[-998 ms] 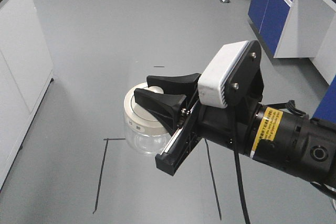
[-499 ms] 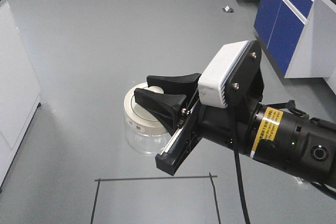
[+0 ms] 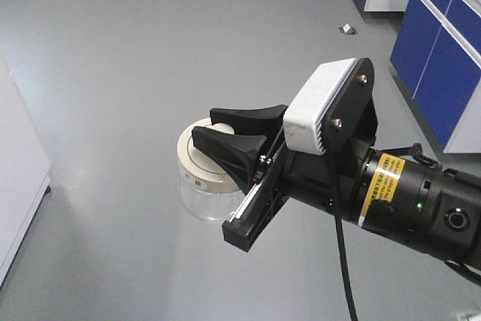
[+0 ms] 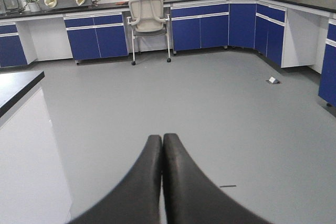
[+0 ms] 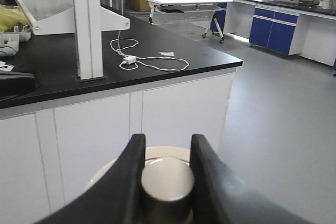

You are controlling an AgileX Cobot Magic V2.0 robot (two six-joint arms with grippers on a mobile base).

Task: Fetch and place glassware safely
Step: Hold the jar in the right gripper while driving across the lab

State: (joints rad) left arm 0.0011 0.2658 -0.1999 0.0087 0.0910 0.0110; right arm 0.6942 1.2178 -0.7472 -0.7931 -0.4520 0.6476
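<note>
Where the clear glass jar (image 3: 197,202) wears its round cream lid (image 3: 194,165), the right end effector (image 3: 205,125) pinches the knob (image 5: 167,179). The left end effector (image 4: 162,139) presses closed, empty.

- The right arm (image 3: 406,201) reaches in from the right edge, roughly level, wrist rolled.
- The right tool (image 3: 207,125) pinches the lid knob (image 5: 167,179) between both fingers.
- The left tool (image 4: 161,139) points forward, its fingertips pressed together.
</note>
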